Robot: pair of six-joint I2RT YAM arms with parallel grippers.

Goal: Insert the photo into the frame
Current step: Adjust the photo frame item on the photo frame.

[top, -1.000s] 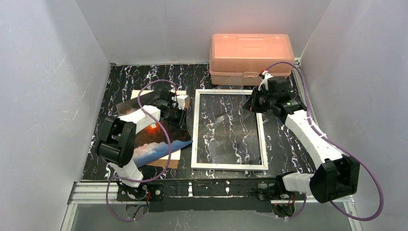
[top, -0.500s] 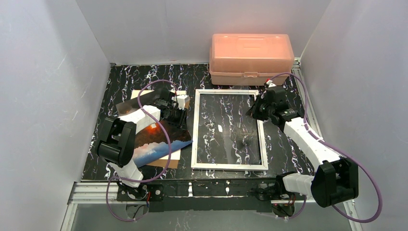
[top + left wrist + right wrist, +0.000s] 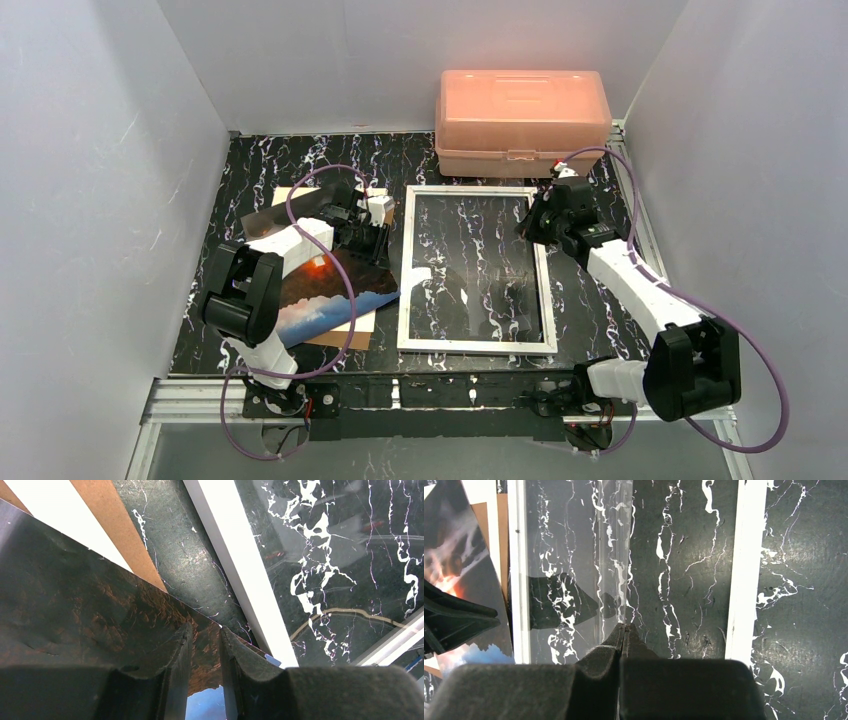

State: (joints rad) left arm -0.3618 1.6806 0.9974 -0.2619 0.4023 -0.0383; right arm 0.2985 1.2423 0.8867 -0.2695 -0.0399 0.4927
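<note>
The photo (image 3: 318, 292) lies left of the frame on a brown backing board (image 3: 340, 340), dark clouds with an orange glow. My left gripper (image 3: 372, 238) hovers over its far right corner; in the left wrist view the left gripper (image 3: 202, 630) is open by a narrow gap, with the photo (image 3: 75, 595) showing through it. The white frame (image 3: 404, 290) lies flat in the middle. My right gripper (image 3: 527, 222) is shut on the right edge of the clear pane (image 3: 569, 545), which tilts up from the frame (image 3: 741, 580). The right gripper (image 3: 624, 626) pinches that edge.
A pink plastic box (image 3: 522, 120) stands at the back, just behind the frame. The brown board (image 3: 115, 525) and a white strip (image 3: 65, 520) stick out beyond the photo. White walls close in the left, right and back.
My right gripper has shifted a little to the right with the pane's edge, and the reflections in the pane have changed. The left arm has barely moved.
</note>
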